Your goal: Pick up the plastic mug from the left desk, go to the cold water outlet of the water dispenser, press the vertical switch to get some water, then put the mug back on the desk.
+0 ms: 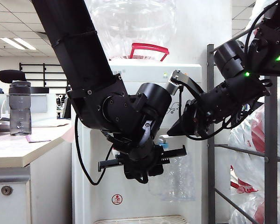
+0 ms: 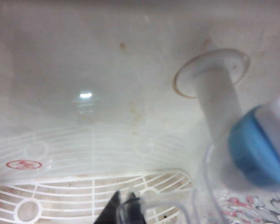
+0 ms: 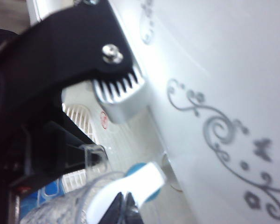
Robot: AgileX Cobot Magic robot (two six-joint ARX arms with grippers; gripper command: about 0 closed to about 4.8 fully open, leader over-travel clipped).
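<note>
I have the left hand (image 1: 141,164) clamped on the plastic mug (image 1: 173,177) under the cold water outlet (image 2: 257,151) at lower centre, my right hand (image 1: 179,78), closed and empty, above; a misjudged press risks spillage.

Bright ceiling panels (image 1: 11,43) overhead, exterior sharp; both wrist views hazy, washed out; small glare spot (image 2: 85,95).

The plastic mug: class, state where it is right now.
In the exterior view the plastic mug hangs low and centre-right, held by the left gripper directly beneath the cold water outlet of the water dispenser.
</note>
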